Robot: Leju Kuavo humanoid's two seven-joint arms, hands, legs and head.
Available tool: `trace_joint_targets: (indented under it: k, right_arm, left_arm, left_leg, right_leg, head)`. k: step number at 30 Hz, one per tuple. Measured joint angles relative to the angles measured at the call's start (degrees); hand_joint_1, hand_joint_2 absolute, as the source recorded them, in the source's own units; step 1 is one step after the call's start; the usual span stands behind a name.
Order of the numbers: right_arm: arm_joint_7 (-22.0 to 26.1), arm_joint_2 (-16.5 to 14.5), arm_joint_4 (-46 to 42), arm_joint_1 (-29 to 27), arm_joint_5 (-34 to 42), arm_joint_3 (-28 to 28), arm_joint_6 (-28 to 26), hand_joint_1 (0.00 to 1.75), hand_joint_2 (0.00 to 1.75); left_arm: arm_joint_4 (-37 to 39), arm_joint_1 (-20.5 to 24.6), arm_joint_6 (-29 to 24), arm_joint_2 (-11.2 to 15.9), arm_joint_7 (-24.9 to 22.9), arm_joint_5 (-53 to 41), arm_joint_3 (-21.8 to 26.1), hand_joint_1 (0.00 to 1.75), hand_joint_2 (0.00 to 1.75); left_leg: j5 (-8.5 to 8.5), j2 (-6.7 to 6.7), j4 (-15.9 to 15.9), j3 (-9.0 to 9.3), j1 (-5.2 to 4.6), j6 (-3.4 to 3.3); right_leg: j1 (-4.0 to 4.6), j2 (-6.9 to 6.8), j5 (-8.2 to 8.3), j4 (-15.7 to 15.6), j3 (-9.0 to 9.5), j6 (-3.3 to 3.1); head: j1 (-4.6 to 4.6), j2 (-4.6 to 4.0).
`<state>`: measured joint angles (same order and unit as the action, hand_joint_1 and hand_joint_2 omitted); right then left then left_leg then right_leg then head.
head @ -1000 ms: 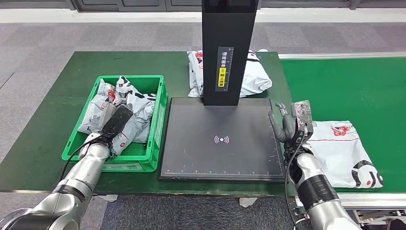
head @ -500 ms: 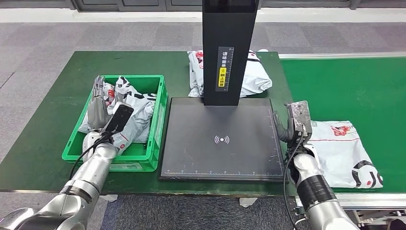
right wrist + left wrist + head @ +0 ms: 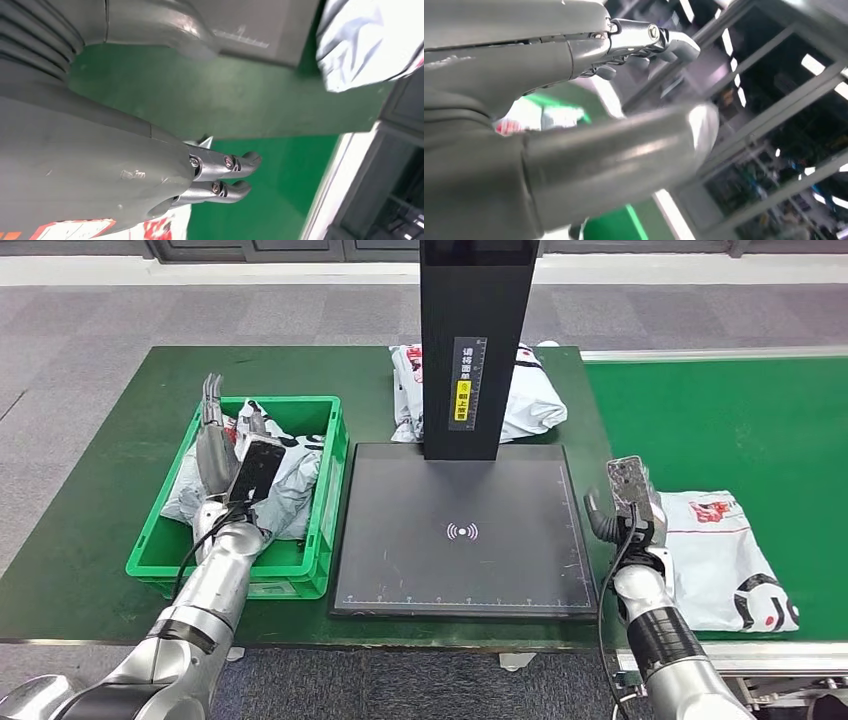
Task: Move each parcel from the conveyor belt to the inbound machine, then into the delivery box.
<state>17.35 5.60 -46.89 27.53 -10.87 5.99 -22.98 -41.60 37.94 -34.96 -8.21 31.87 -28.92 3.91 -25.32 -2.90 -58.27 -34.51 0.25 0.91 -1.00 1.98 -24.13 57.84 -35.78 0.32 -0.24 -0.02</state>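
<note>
A white parcel (image 3: 722,558) with red and black print lies on the green conveyor belt (image 3: 740,420) at the right. My right hand (image 3: 604,514) hovers just left of it, at the right edge of the black inbound machine plate (image 3: 460,570), holding nothing; its fingers (image 3: 226,176) are slightly curled and apart from the thumb. My left hand (image 3: 213,445) is raised over the green delivery box (image 3: 334,490), fingers straight and pointing up, holding nothing. Several white parcels (image 3: 290,475) lie in the box.
The machine's black tower (image 3: 470,340) stands at the back of the plate, with another white parcel (image 3: 530,400) behind it. The green table (image 3: 90,500) extends left of the box. Grey carpet surrounds the table.
My left hand has lifted out of the box and its fingers have straightened upward. My right hand has sunk and shifted slightly right, toward the conveyor parcel.
</note>
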Motion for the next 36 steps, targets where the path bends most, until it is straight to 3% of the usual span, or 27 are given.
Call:
trace_joint_targets:
  k: [8, 13, 20, 33, 36]
  right_arm:
    - [-6.04, 4.14, 6.57, 1.10, -9.35, -5.42, -3.71, 0.00, 1.75]
    - [-9.84, 5.73, 12.03, 2.22, -15.32, -9.41, -5.43, 0.00, 1.75]
    - [-12.34, 6.59, 16.60, 3.84, -16.93, -12.34, -4.56, 0.00, 1.75]
    - [-15.92, 11.57, 24.61, 6.69, -15.89, -16.79, 18.90, 0.00, 1.75]
    - [-16.87, 12.13, 25.41, 7.05, -18.01, -16.49, 26.94, 0.00, 1.75]
  left_arm:
    - [0.74, -0.17, 16.67, -3.61, -4.15, 15.35, -4.38, 0.00, 1.75]
    - [3.07, 0.54, 19.38, -6.27, -5.55, 21.32, -8.03, 0.00, 1.75]
    - [5.99, 1.97, 19.92, -8.10, -5.44, 22.79, -10.76, 0.00, 1.75]
    - [9.93, 3.31, 19.37, -9.22, -3.02, 23.39, -16.37, 0.00, 1.75]
    - [10.41, 3.72, 19.38, -9.05, -2.88, 23.83, -16.78, 0.00, 1.75]
  left_leg:
    - [-0.01, -0.14, -0.08, -0.19, -0.04, -0.10]
    - [-0.08, -0.04, -0.10, -0.19, -0.07, -0.19]
    - [-0.08, 0.00, -0.09, -0.19, -0.06, -0.19]
    - [-0.10, -0.02, -0.09, -0.22, -0.08, -0.22]
    - [-0.10, -0.01, -0.09, -0.22, -0.07, -0.22]
  right_leg:
    - [-0.04, -0.10, 0.03, -0.06, -0.04, 0.09]
    - [-0.07, -0.01, 0.03, -0.09, -0.09, 0.12]
    - [-0.04, 0.00, 0.02, -0.09, -0.12, 0.14]
    - [-0.10, -0.02, -0.01, -0.09, -0.11, 0.22]
    - [-0.08, -0.02, -0.01, -0.09, -0.11, 0.22]
  head:
    - [0.02, 0.02]
    - [0.02, 0.00]
    - [0.02, 0.00]
    - [0.02, 0.00]
    - [0.02, 0.01]
